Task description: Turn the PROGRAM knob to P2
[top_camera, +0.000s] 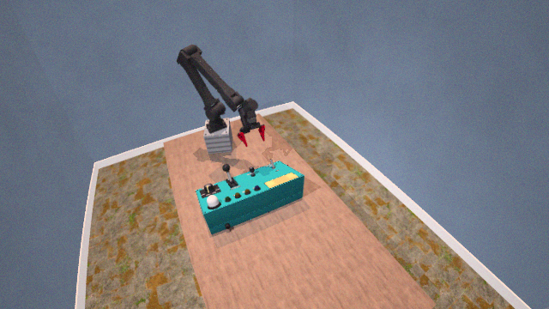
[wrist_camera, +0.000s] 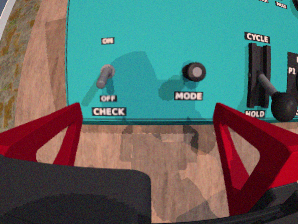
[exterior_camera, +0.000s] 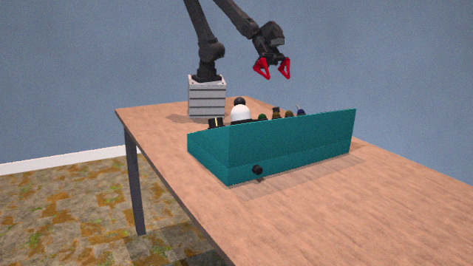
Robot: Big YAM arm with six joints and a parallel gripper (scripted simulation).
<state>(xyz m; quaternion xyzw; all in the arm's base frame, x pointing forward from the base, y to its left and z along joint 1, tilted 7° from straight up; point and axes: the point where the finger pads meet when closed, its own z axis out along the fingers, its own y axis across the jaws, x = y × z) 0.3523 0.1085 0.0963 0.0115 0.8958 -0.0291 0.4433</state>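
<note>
console (wrist_camera: 147, 43) labels: CHECK, OFF, MODE, CYCLE, HOLD

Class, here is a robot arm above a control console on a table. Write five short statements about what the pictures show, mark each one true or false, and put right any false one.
1. The gripper is open and holds nothing. True.
2. The gripper is touching the teal console. False: it hangs in the air above the table, short of the console's near edge.
3. The yellow label lies at the opposite end of the console's top from the white dome. True.
4. The arm's grey pedestal stands on the floor. False: it stands on the wooden table.
5. The console lies tipped on its side. False: it sits flat, controls facing up.
</note>
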